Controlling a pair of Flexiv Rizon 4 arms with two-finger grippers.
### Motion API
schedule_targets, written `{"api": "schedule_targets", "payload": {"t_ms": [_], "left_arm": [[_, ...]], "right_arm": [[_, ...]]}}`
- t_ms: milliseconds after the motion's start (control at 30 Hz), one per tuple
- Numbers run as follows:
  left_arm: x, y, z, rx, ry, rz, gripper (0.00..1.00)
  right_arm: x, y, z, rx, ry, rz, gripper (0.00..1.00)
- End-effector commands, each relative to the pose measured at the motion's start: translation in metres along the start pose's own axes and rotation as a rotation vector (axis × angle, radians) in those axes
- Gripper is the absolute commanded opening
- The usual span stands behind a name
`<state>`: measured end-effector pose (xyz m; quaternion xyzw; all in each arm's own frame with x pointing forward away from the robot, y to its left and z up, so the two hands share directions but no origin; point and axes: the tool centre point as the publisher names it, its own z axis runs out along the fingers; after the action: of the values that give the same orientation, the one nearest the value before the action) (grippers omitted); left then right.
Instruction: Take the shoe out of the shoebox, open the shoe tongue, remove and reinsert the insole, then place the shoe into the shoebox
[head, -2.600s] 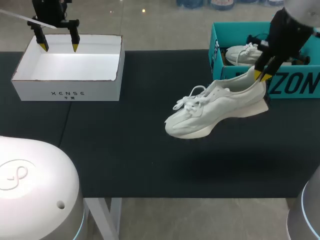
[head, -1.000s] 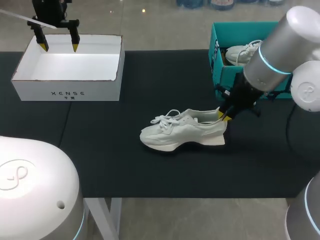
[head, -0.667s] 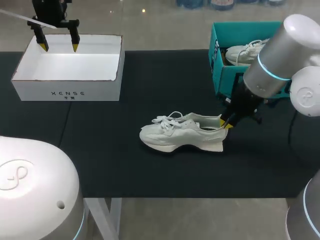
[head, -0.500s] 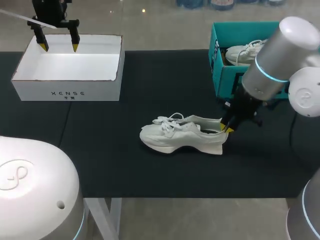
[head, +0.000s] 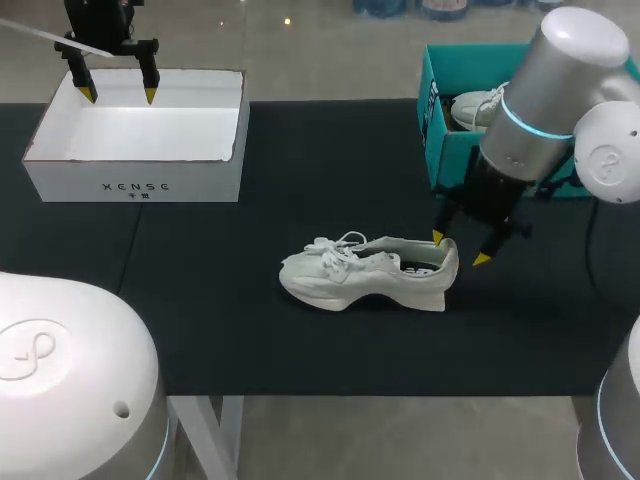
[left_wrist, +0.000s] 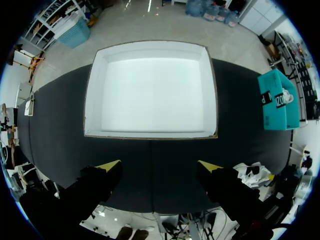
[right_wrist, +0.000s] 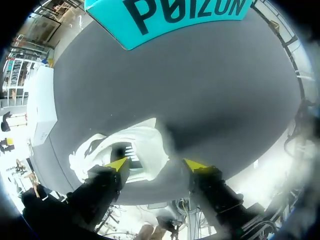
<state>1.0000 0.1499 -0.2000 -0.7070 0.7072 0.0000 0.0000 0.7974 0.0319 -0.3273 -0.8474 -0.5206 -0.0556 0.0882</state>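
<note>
The white shoe (head: 365, 275) is set upright on the black mat (head: 250, 330) at mid-frame, toe to the left, outside the teal shoebox (head: 445, 150) at the upper right. A second shoe (head: 475, 108) is seen in that shoebox. The heel is straddled by the right gripper (head: 459, 248), its fingers spread and nothing pinched. The left gripper (head: 118, 95) is held spread above the white box (head: 135, 175) at the upper left. If the right fingers are drawn away low, the heel collar could be snagged and the shoe tipped.
</note>
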Motion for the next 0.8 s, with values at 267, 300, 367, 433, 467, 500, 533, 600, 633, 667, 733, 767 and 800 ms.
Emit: {"api": "schedule_targets", "payload": {"t_ms": [267,300,367,433,467,500,533,600,633,667,733,767,800], "left_arm": [[0.000,0.000,0.000,0.000,0.000,0.000,1.00],[0.000,0.000,0.000,0.000,0.000,0.000,1.00],[0.000,0.000,0.000,0.000,0.000,0.000,1.00],[0.000,0.000,0.000,0.000,0.000,0.000,1.00],[0.000,0.000,0.000,0.000,0.000,0.000,1.00],[0.000,0.000,0.000,0.000,0.000,0.000,1.00],[0.000,0.000,0.000,0.000,0.000,0.000,1.00],[0.000,0.000,0.000,0.000,0.000,0.000,1.00],[0.000,0.000,0.000,0.000,0.000,0.000,1.00],[0.000,0.000,0.000,0.000,0.000,0.000,1.00],[0.000,0.000,0.000,0.000,0.000,0.000,1.00],[0.000,0.000,0.000,0.000,0.000,0.000,1.00],[0.000,0.000,0.000,0.000,0.000,0.000,1.00]], "right_arm": [[-0.025,0.019,-0.075,-0.036,0.009,0.129,1.00],[-0.023,0.019,-0.079,-0.053,0.007,0.082,1.00],[-0.021,0.020,-0.084,-0.129,0.083,-0.077,1.00],[-0.024,0.020,-0.089,-0.188,0.082,-0.288,1.00],[-0.025,0.018,-0.091,-0.225,0.091,-0.419,1.00],[-0.028,0.016,-0.092,-0.234,0.089,-0.559,1.00],[-0.029,0.011,-0.093,-0.234,0.095,-0.756,1.00],[-0.038,0.001,-0.092,-0.175,0.016,-1.027,1.00],[-0.038,0.001,-0.092,-0.175,0.016,-1.027,1.00],[-0.038,0.001,-0.092,-0.175,0.016,-1.027,1.00],[-0.038,0.001,-0.092,-0.175,0.016,-1.027,1.00],[-0.038,0.001,-0.092,-0.175,0.016,-1.027,1.00],[-0.038,0.001,-0.092,-0.175,0.016,-1.027,1.00]]}}
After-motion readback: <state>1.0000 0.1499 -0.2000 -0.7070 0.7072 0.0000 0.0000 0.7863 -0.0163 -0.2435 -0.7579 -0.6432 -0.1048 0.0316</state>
